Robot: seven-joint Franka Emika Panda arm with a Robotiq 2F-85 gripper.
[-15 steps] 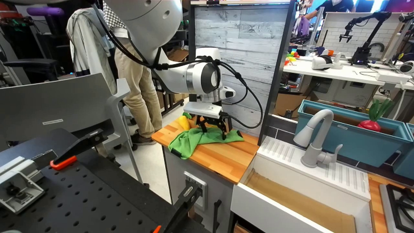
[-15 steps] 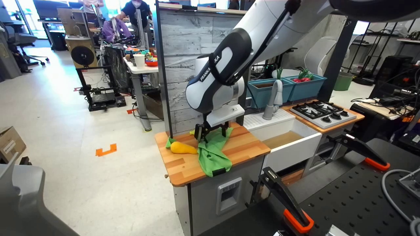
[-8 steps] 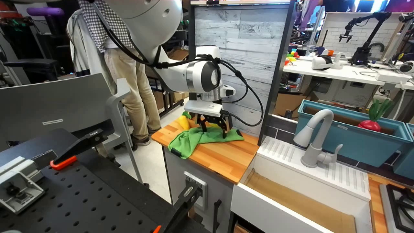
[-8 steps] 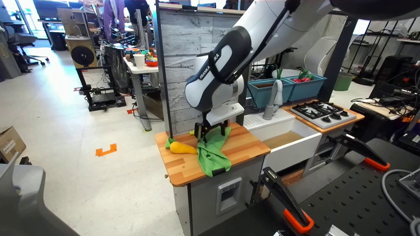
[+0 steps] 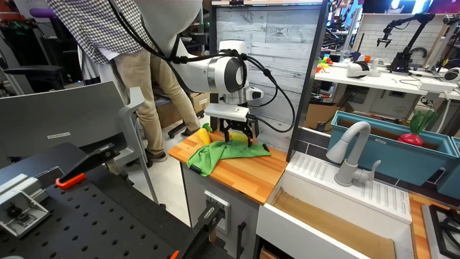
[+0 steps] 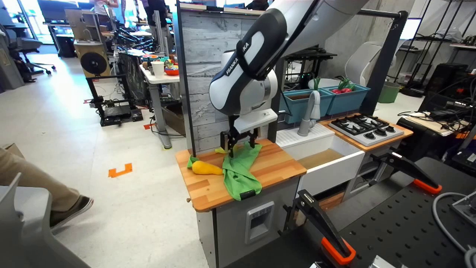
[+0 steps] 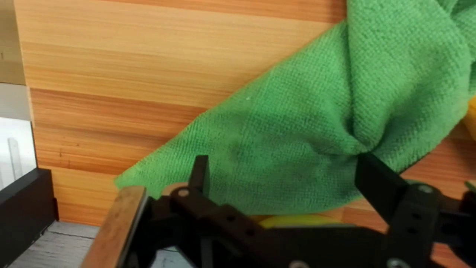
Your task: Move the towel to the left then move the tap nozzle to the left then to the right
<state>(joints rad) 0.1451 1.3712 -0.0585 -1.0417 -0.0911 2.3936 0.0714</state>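
The green towel (image 5: pixel 210 158) lies crumpled and diagonal on the wooden counter left of the sink, one corner over the front edge; it also shows in an exterior view (image 6: pixel 240 182) and the wrist view (image 7: pixel 282 119). My gripper (image 5: pixel 238 142) is open and empty, pointing down just above the towel's back part; it also shows in an exterior view (image 6: pixel 241 149). In the wrist view its fingers (image 7: pixel 283 158) are wide apart with rumpled towel beneath. The grey tap (image 5: pixel 354 154) stands behind the sink, its nozzle (image 5: pixel 337 149) angled toward the counter; the tap also shows in an exterior view (image 6: pixel 309 115).
A yellow-orange squash (image 6: pixel 205 168) lies beside the towel on the counter (image 6: pixel 275 163). Another yellow item (image 5: pixel 239 136) lies behind the gripper. A grey wooden panel (image 5: pixel 267 46) stands directly behind. The white sink (image 5: pixel 305 233), teal planter (image 5: pixel 381 151) and stove (image 6: pixel 366 128) are farther along.
My open gripper has risen a little from the towel. The towel stays almost where it was on the counter. A person walks past in the background.
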